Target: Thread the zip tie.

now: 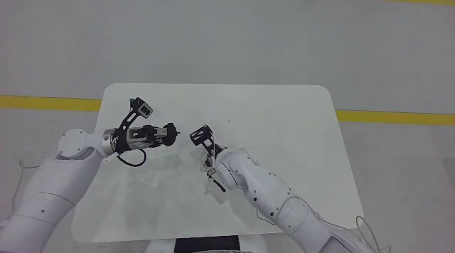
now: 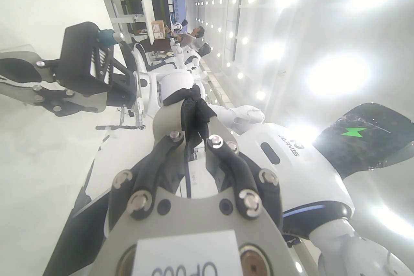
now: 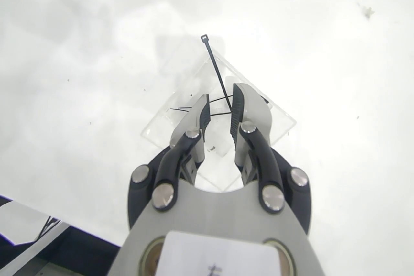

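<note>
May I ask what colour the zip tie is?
The zip tie is black; right wrist view.

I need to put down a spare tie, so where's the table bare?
Bare: the right half of the table, from the right arm to its right edge, and the far strip. Crowded: mid-left, around the left gripper, right gripper and clear plate.
</note>
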Motion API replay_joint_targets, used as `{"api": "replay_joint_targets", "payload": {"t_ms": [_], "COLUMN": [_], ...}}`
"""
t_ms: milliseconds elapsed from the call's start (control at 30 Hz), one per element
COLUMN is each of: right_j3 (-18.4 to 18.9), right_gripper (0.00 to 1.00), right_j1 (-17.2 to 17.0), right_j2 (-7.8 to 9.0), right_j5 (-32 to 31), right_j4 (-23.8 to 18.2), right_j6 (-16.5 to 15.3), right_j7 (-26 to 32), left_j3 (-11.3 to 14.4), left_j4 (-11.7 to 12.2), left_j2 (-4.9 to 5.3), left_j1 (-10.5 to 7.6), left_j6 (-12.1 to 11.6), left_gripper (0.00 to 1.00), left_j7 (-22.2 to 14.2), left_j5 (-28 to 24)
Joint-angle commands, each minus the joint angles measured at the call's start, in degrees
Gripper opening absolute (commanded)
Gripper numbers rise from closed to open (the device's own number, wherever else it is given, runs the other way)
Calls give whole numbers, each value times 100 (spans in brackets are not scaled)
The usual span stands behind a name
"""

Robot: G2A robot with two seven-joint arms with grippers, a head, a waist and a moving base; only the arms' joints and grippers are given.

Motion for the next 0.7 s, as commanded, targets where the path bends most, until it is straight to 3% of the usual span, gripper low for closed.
{"api": "replay_joint_targets", "payload": {"t_ms": [0,200,367,433,667], "right_j3": [-15,-77,-92,-71,139], "right_gripper": [12,12,0,0,0], "right_j1": [25,122,160,157,-35], "right_j2": [-26,-120,-187,-203,-176], "right_j5": [-6,-30,-93,-89,-80], "right_j4": [67,263,357,371,0], "right_j6": [0,18,122,150,70], "right_j7": [-9,-31,-27,-34,4], "left_j3": [0,0,0,0,0], "left_j4": [0,0,0,0,0], "left_j2": [0,0,0,0,0], "left_j1": [0,0,0,0,0], "left_j6": [0,0,0,0,0], "left_gripper": [0,0,0,0,0], "left_j7": [0,0,0,0,0], "left_j5": [0,0,0,0,0]}}
